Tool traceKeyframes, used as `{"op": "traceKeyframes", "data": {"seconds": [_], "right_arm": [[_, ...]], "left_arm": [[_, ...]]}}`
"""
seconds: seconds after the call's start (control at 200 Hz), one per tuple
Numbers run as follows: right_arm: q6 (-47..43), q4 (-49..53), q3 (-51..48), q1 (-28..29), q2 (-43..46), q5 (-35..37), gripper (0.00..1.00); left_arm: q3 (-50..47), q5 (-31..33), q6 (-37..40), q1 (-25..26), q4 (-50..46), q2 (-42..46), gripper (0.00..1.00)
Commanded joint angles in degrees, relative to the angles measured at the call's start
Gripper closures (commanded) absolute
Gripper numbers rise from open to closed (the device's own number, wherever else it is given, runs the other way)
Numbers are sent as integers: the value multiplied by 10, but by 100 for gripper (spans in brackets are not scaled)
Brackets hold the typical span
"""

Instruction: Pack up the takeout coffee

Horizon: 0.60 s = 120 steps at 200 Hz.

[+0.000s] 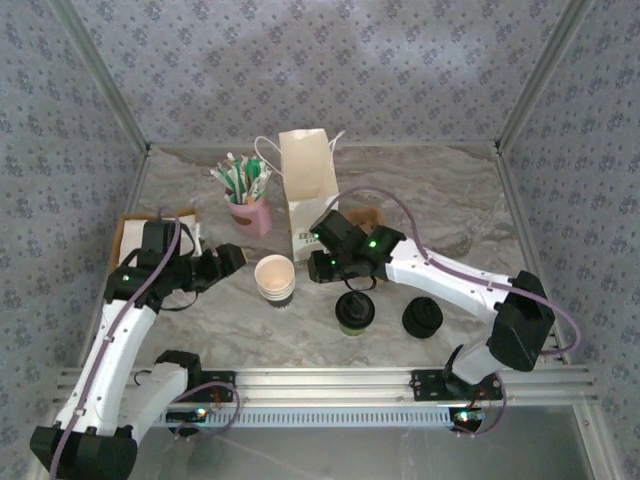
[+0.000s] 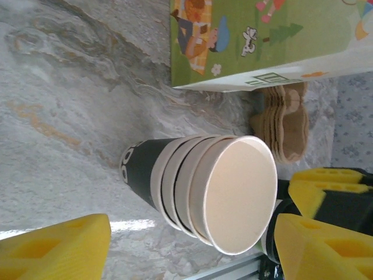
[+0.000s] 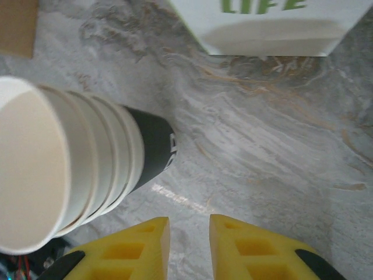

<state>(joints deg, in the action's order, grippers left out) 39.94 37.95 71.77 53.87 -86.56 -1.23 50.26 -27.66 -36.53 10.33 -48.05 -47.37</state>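
Observation:
The takeout coffee (image 1: 354, 312), a small cup under a round black lid, stands on the marble table near the front centre, and a sliver of it (image 2: 270, 247) shows behind the cup stack. My left gripper (image 1: 235, 258) (image 2: 192, 224) is open wide, just left of the stack of lidless cream cups (image 1: 275, 278) (image 2: 215, 189). My right gripper (image 1: 340, 275) (image 3: 189, 233) hovers between that stack (image 3: 64, 169) and the white paper bag (image 1: 308, 190) (image 3: 274, 26), above and behind the coffee. Its fingers stand a narrow gap apart over bare table, holding nothing.
A pile of black lids (image 1: 422, 318) lies right of the coffee. A pink cup of stirrers (image 1: 248, 212) stands left of the bag. Brown cup carriers lie by the bag's base. A cardboard box (image 1: 135, 232) sits at the left edge.

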Motion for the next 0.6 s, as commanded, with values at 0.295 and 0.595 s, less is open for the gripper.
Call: {"op": "traceKeyframes", "data": {"seconds": [0.295, 0.595], "right_arm": [[29, -30, 18, 24, -87, 57, 76], [47, -52, 36, 46, -138, 47, 76]], "left_arm": [[-24, -50, -20, -4, 85, -14, 22], [-41, -63, -14, -4, 89, -30, 21]]}}
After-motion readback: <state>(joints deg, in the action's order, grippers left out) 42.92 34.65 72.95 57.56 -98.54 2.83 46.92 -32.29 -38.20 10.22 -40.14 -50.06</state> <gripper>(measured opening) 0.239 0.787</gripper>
